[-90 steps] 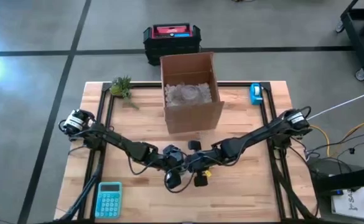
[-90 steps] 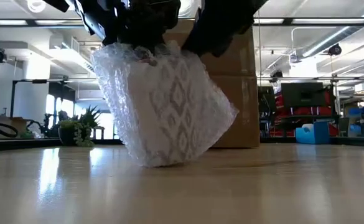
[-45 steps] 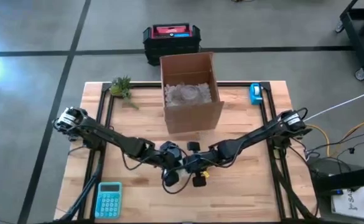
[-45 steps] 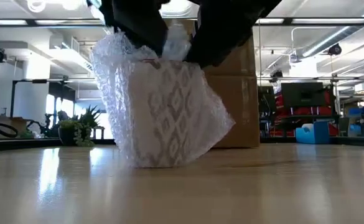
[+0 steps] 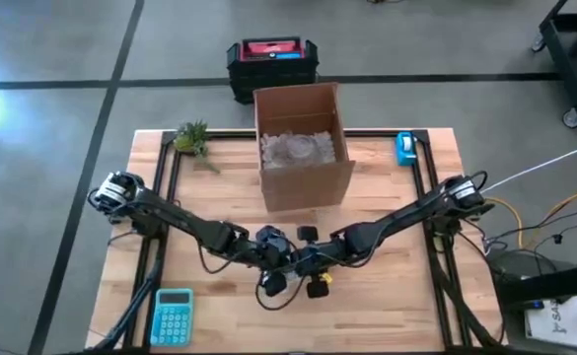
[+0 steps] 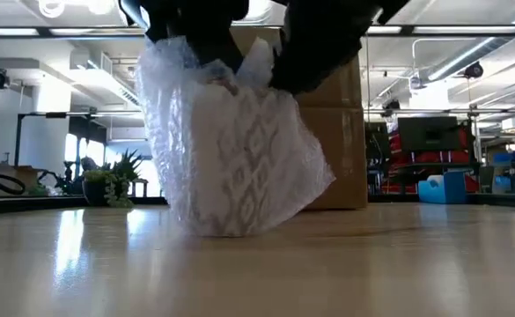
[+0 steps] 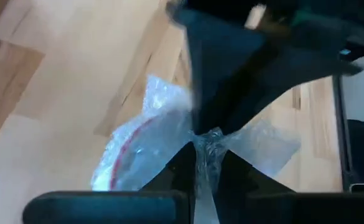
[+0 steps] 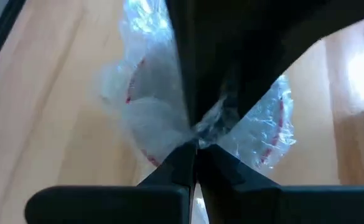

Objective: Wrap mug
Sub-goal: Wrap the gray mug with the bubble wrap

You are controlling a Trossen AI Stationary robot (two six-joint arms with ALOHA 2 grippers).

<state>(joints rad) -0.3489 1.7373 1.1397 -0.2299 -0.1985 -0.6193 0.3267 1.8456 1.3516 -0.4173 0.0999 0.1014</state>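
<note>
Bubble-wrapped mug, seemingly tilted, on table

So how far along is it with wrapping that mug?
Mostly done, by the look of it: the mug already sits inside bubble wrap on the table. In hand: the left gripper and right gripper both pinch the gathered wrap on top. Closing it up looks left.

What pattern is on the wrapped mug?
White diamond shapes, seen through the bubble wrap; clearest in the low view.

Grey concrete floor with dark lines; ceiling strip lights over a cluttered workshop.
</note>
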